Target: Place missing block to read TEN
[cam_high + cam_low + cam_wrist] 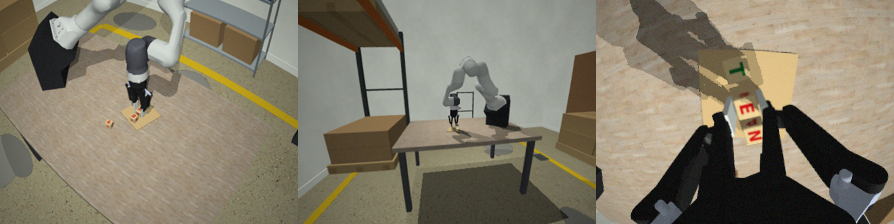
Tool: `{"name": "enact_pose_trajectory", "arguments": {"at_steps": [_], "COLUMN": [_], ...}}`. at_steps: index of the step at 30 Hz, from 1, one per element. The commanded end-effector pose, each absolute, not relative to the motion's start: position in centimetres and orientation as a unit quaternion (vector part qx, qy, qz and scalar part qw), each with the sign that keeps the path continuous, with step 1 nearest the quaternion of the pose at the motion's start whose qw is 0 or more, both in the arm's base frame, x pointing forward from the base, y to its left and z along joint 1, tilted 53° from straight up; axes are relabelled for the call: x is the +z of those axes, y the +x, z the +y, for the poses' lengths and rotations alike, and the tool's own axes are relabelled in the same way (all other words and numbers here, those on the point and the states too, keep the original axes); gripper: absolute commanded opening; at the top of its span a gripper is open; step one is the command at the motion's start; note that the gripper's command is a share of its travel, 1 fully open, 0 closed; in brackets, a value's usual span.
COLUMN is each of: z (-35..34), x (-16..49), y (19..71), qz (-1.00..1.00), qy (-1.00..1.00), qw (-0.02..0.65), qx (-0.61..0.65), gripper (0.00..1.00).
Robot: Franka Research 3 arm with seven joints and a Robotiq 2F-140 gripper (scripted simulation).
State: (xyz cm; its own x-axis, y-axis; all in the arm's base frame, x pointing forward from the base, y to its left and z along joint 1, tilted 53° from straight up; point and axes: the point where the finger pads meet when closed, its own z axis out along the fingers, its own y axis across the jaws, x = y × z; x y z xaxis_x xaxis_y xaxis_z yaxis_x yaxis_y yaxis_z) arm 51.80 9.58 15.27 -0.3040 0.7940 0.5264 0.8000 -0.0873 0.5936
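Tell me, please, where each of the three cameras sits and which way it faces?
Top: high above the table, looking down at mat, arm and claw.
Exterior: across the room from the base, level, whole arm shown.
Wrist: on the claw, looking down at the T block; fingers show.
All three share the mat.
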Motion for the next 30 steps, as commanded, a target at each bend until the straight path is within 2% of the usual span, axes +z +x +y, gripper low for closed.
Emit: {"name": "enact_pose_trajectory", "arguments": {"at_steps": [1,5,20,30], "z": [9.8,9.8,9.6,7.2], "x": [15.3,15.3,15.5,17.9], "y": [51.8,51.8,51.7,49.6], "qz": [-0.677,-0.677,-0.677,-0.677], "qy": [-0.588,-0.588,-0.588,-0.588], "qw": [0.004,0.004,0.004,0.004], "qx": [-0.443,-0.443,-0.443,-0.443], "gripper": [0.23,0.28,0.28,0.28]}}
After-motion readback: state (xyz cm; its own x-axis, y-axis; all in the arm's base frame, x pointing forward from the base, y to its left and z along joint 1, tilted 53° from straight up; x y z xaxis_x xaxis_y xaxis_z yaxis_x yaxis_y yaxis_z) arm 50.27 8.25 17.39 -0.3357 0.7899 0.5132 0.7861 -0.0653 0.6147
